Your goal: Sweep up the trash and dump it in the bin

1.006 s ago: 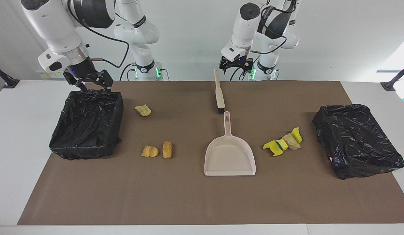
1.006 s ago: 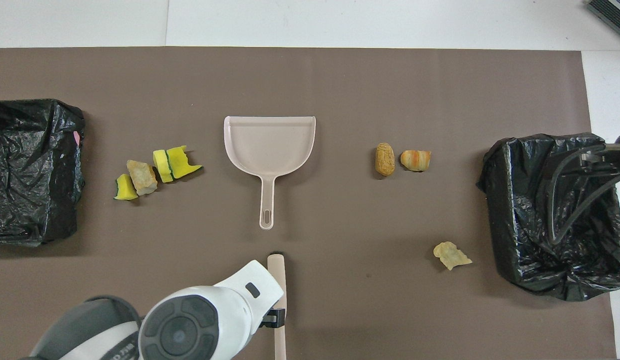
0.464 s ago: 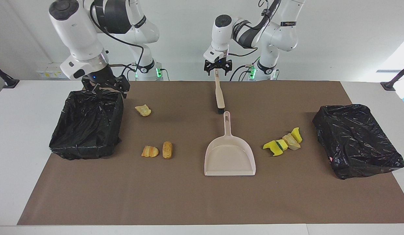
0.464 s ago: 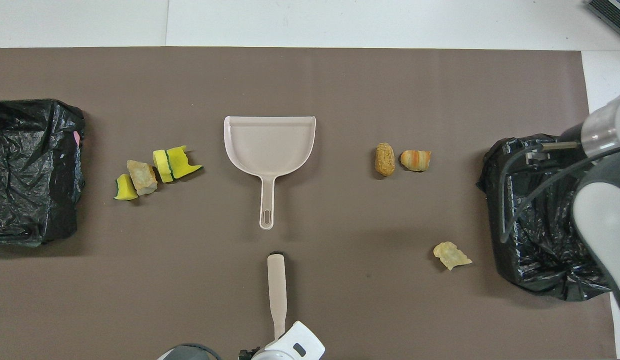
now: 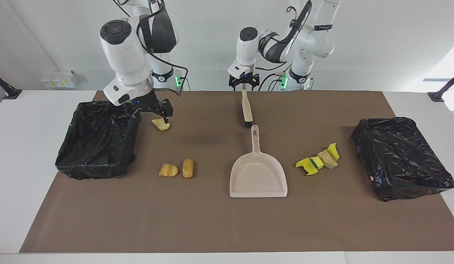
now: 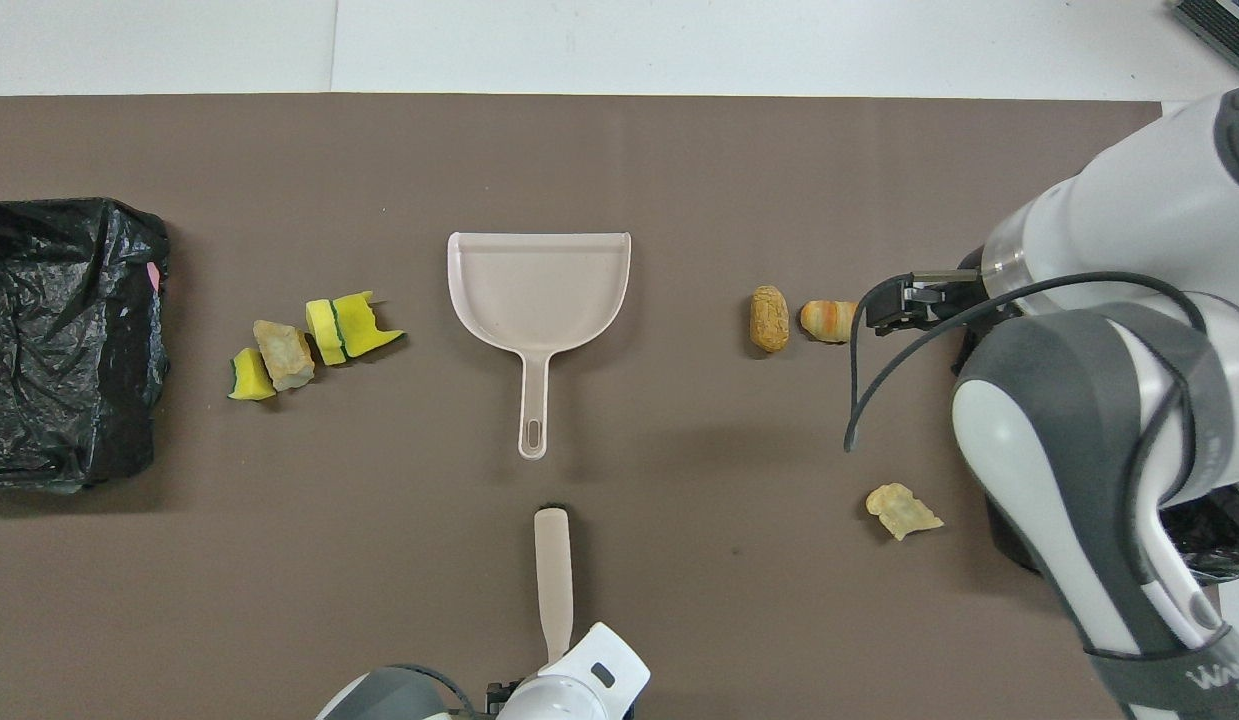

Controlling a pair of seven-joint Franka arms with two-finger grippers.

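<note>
- The counter (image 5: 227, 223) is covered by a brown mat and carries two bins lined with black bags, one at each end.
- The bin at the right arm's end (image 5: 96, 141) stands open; the bin at the left arm's end (image 5: 401, 157) sits tilted.
- A beige dustpan (image 5: 258, 176) lies mid-counter, handle pointing toward the robots.
- A beige brush (image 5: 246, 106) lies nearer to the robots than the dustpan, in line with its handle, bristle end just short of the handle tip.
- The left end effector (image 5: 243, 82) is at the brush handle's end nearest the robots, fingers apart on either side of it; contact cannot be confirmed.
- The right end effector (image 5: 150, 112) hangs beside the open bin, high above the mat, fingers apart, holding nothing.
- Trash group one: two orange-brown lumps (image 5: 178, 169) lie side by side between the open bin and the dustpan, farther from the robots than the foam scrap.
- Trash group two: yellow sponge pieces with green layers and a beige chunk (image 5: 318, 160) lie clustered between the dustpan and the tilted bin.
</note>
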